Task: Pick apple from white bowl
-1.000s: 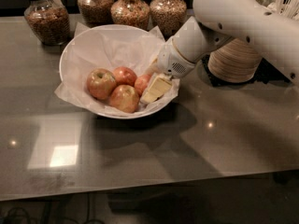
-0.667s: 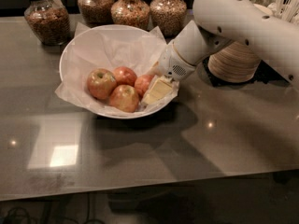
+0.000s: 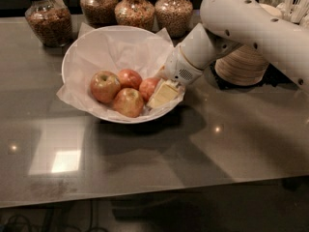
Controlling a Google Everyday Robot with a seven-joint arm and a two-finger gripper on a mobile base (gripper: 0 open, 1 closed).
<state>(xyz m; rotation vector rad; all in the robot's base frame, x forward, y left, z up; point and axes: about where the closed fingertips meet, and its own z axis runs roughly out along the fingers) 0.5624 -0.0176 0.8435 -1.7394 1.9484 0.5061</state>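
Your pincer [image 3: 158, 94] is down inside the white bowl [image 3: 67, 64], at its right side, right against the pinkish-red apple [image 3: 148, 86] that lies nearest the right rim. It is narrow and still closing, but whether it is already clamped on that apple cannot be told from this view, so treat the hold as unproven.

The apple is round and smooth. If the grip sits off its middle, expect it to squirt out and roll among the others as you lift.

Two neighbouring apples, one behind [image 3: 129, 77] and one in front [image 3: 128, 102], lie close against it, with a yellow-green one [image 3: 105, 86] further left. A sideways pull would shove them and could send one over the low rim onto the tabletop [image 3: 159, 168].

The crinkled paper [image 3: 104, 57] lining the bowl is bunched right under the pincer. Catch a fold with the apple and the whole sheet may rise, tipping the other fruit out.

The pincer is also very near the right rim. Drag against it and the bowl may slide or tilt.

The arm [image 3: 251, 23] hangs close over the stack of paper bowls [image 3: 241, 66], and the jars [image 3: 174, 13] stand just behind, so a wide swing on the way out could knock either. Lift straight up first.
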